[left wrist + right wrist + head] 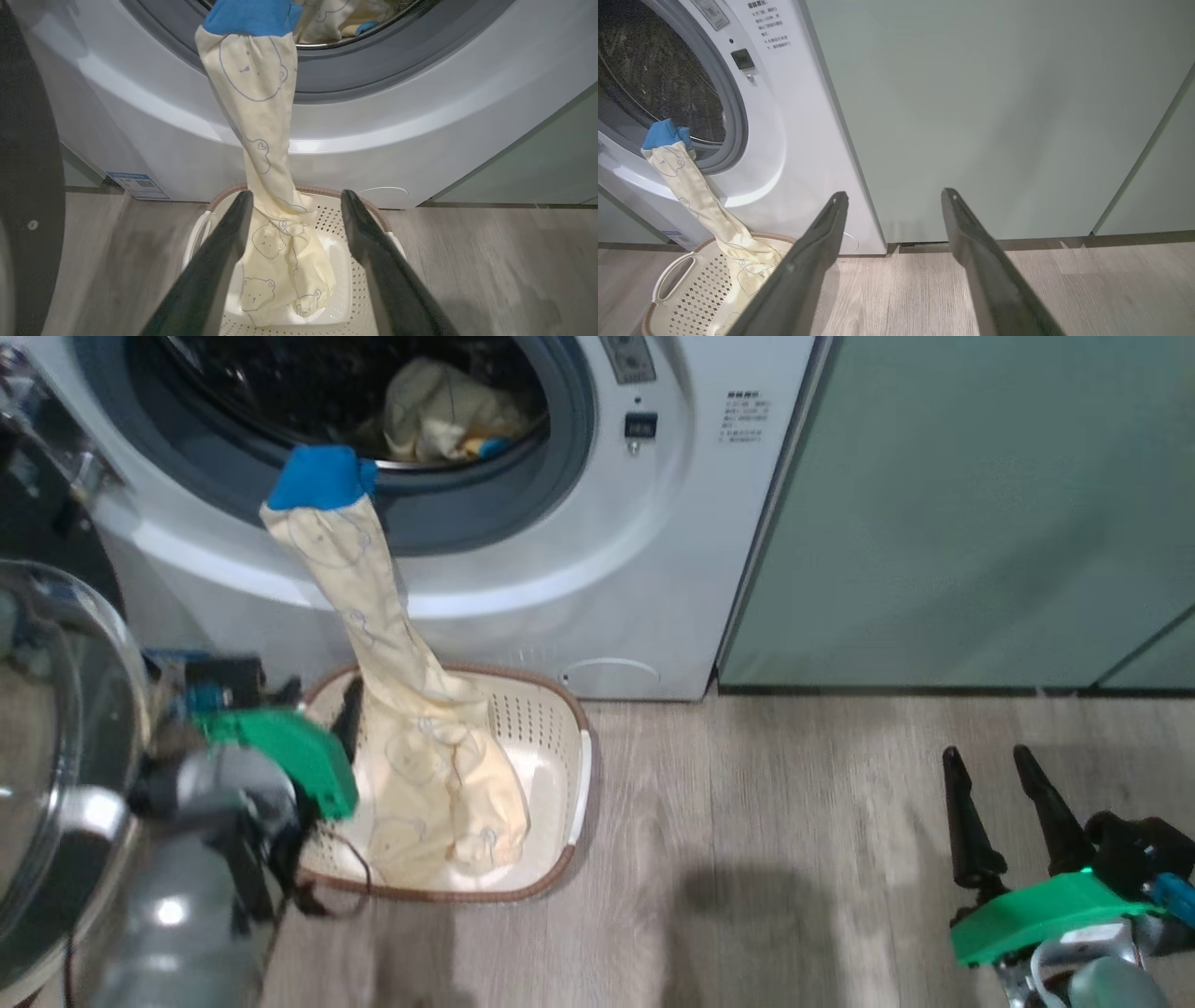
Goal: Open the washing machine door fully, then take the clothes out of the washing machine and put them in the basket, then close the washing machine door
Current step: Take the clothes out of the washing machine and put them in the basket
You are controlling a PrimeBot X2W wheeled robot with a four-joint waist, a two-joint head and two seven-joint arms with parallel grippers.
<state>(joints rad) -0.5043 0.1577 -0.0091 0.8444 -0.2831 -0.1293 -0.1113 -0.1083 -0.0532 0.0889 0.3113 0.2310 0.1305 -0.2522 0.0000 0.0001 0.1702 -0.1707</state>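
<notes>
Now the long cream-yellow cloth garment (373, 616) slants from its blue cuff (322, 476) on the white washing machine's (579, 579) grey drum lip (485, 513) down into the cream perforated plastic basket (551, 728). Left gripper (296, 196) at the basket and right gripper (987, 756) over the floor (794, 821) both gape, empty.

You look along the left gripper (296, 193): its fingers (210, 280) are spread wide above the basket (359, 284), gripping nothing. One garment (261, 140), cream with bear outlines and a blue cuff (250, 16), hangs over the grey drum mouth (373, 70) of the washing machine (397, 140). It runs down the white front and its lower end lies bunched in the basket. You see more clothes (336, 18) inside the drum. The dark washing machine door (28, 163) fills your left edge. Note the blue label (138, 184) low on the machine, the wood-look floor (490, 270) and the pale green cabinet (537, 163) to the right
</notes>
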